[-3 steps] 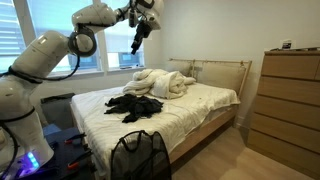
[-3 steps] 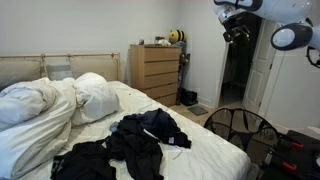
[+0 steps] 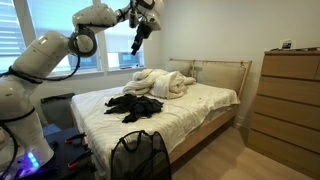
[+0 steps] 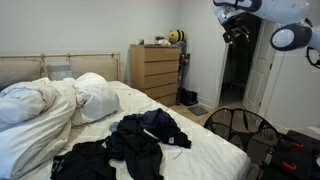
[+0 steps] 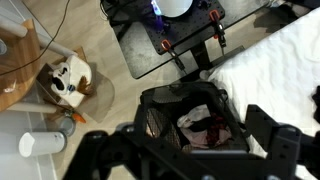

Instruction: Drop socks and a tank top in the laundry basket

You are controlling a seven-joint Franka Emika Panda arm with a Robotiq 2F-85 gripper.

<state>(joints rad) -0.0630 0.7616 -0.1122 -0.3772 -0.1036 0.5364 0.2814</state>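
Note:
The black mesh laundry basket [image 3: 138,156] stands on the floor at the foot of the bed; it also shows in an exterior view [image 4: 240,126]. In the wrist view I look down into it [image 5: 165,100], and white and red cloth [image 5: 203,127] lies inside. A pile of dark clothes [image 3: 134,105] lies on the white bed, seen in both exterior views [image 4: 130,145]. My gripper [image 3: 137,42] is raised high above the bed and basket. Its two dark fingers frame the basket in the wrist view [image 5: 185,152], open and empty.
A crumpled white duvet [image 3: 165,82] lies at the head of the bed. A wooden dresser [image 3: 290,100] stands by the wall [image 4: 155,70]. The robot's dark base plate with clamps [image 5: 180,35] is beside the basket. A brown-white object [image 5: 68,82] and a white cylinder [image 5: 40,143] are on the floor.

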